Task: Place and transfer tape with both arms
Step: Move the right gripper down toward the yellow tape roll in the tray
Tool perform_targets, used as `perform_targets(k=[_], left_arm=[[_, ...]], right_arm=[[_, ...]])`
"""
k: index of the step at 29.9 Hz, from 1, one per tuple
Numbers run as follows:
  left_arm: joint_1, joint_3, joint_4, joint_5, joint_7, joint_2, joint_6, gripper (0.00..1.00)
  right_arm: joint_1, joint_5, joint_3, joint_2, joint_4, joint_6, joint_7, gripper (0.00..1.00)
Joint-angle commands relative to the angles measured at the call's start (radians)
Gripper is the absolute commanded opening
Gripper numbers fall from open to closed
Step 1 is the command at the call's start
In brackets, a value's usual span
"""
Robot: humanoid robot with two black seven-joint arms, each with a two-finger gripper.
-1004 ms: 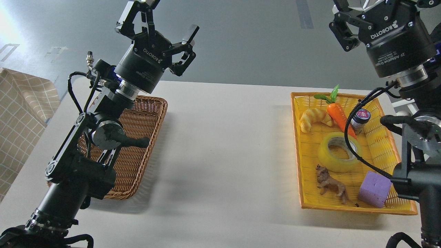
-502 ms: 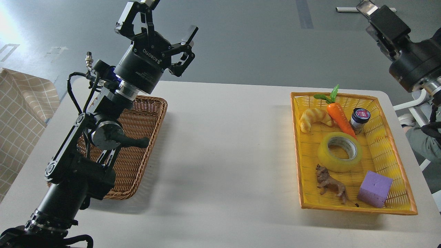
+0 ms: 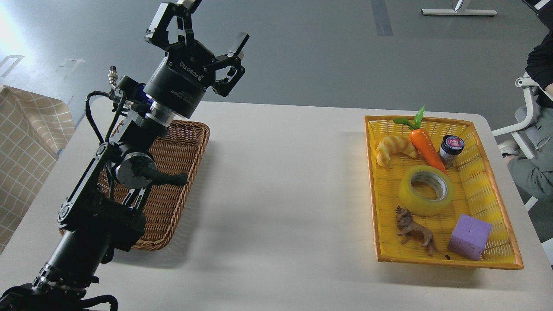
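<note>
The tape (image 3: pixel 425 190), a yellow translucent roll with a whitish core, lies flat in the middle of the yellow tray (image 3: pixel 372 185) at the right of the table. My left gripper (image 3: pixel 203 32) is open and empty, held high above the far end of the brown wicker basket (image 3: pixel 173 190) at the left, far from the tape. My right arm is out of view but for the gripper's tip in the top right corner.
In the yellow tray around the tape lie a croissant toy (image 3: pixel 394 148), a carrot toy (image 3: pixel 424 144), a small dark jar (image 3: pixel 450 149), a brown animal figure (image 3: pixel 414 231) and a purple cube (image 3: pixel 469 236). A seated person (image 3: pixel 538 129) is at the right edge.
My right arm, which stood above the tray's far right corner, has swung up and to the right and almost left the view. The left arm and the tape have not moved.
</note>
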Motion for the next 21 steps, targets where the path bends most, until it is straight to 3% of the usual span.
perform_targets(k=[1, 8, 13, 21], left_arm=[[-0.002, 0.000, 0.000, 0.000, 0.000, 0.002, 0.001, 0.98], [0.000, 0.000, 0.000, 0.003, 0.000, 0.000, 0.002, 0.98], [0.000, 0.000, 0.000, 0.006, 0.001, -0.003, 0.002, 0.98], [0.000, 0.000, 0.000, 0.006, 0.000, -0.001, 0.002, 0.98]], right_arm=[[-0.078, -0.043, -0.009, -0.042, -0.004, 0.000, -0.004, 1.00], [-0.233, -0.149, -0.011, -0.049, 0.014, 0.000, -0.013, 1.00], [-0.292, -0.166, -0.015, -0.046, 0.028, 0.000, -0.079, 1.00], [-0.299, -0.210, -0.152, -0.050, 0.031, 0.000, -0.080, 1.00]])
